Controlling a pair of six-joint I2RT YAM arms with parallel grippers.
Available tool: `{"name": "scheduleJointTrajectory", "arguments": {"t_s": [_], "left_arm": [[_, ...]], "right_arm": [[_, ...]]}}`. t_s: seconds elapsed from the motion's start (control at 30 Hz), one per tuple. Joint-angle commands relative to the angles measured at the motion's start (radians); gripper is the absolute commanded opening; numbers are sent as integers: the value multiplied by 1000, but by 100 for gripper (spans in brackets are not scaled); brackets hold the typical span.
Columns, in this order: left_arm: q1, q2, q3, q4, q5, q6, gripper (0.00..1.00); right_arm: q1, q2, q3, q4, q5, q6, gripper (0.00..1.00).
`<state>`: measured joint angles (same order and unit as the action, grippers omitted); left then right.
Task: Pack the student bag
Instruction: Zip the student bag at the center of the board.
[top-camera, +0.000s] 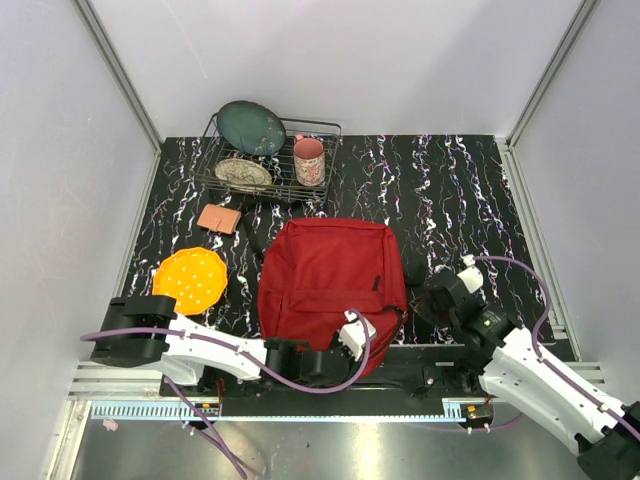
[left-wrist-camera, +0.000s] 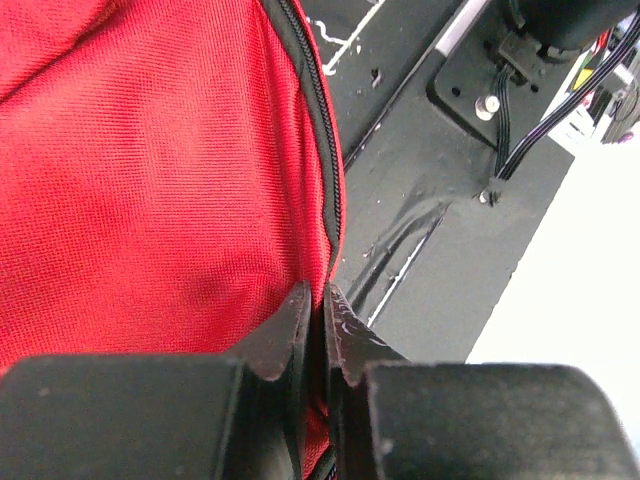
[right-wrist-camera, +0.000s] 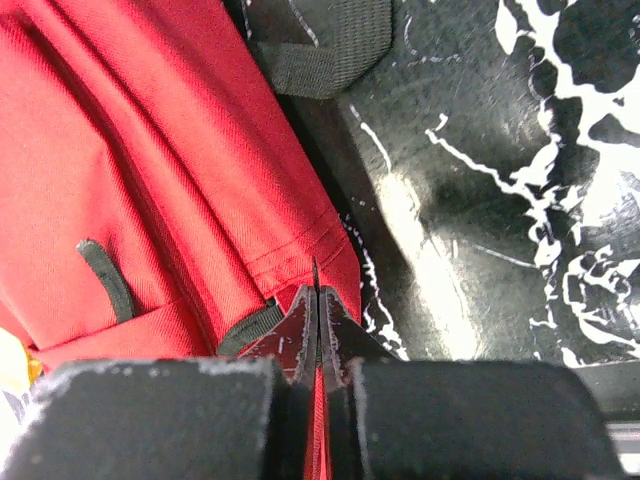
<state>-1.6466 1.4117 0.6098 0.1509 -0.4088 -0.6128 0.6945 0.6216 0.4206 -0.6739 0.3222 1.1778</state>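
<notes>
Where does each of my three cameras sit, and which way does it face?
Top external: above and behind the bases, looking down on the table; student bag central, left arm and right arm at the bottom.
Left wrist: on the left arm, looking along the left gripper, pinched on the bag's zip edge.
Right wrist: on the right arm, looking along the right gripper, pinched on the bag's edge.
Shared: all three show the bag.

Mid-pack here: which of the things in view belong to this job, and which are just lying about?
In the job: student bag; left gripper, shut on its zip edge; right gripper, shut on its side fabric.

Lying about, untouched: dish rack holding teal plate, patterned plate, pink mug; orange disc; salmon pad. Either loose one might be meant for packing; I cannot tell.
</notes>
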Motion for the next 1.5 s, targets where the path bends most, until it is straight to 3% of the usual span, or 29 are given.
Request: {"name": "scheduleJointTrajectory", "arguments": {"t_s": [0.0,0.17,0.37,0.4,0.47,0.53,0.6,0.8,0.97,1.17,1.47], "left_arm": [[-28,-23,-39,-108,85,-25,0],[-32,-5,-30,-108,111,-5,0],[-33,1,25,-140,105,30,0],[-29,9,45,-148,104,60,31],[-25,21,128,-215,97,102,70],[-18,21,198,-253,68,149,88],[7,-17,220,-277,61,172,97],[115,-255,145,-257,51,127,99],[247,-394,103,-281,65,113,99],[372,-376,224,-393,18,153,99],[429,-376,278,-577,-103,-96,99]], "right_arm": [[-147,33,55,124,129,-156,0],[-237,143,60,244,17,-216,0],[-242,187,89,310,-18,-248,0],[-243,188,104,309,-17,-257,0],[-243,175,118,298,-14,-277,0],[-245,153,119,268,-3,-274,0],[-245,132,115,206,30,-264,0],[-250,20,107,113,74,-239,0],[-251,85,122,129,35,-257,0],[-251,130,153,192,-63,-290,0],[-251,49,142,168,-173,-310,1]]}}
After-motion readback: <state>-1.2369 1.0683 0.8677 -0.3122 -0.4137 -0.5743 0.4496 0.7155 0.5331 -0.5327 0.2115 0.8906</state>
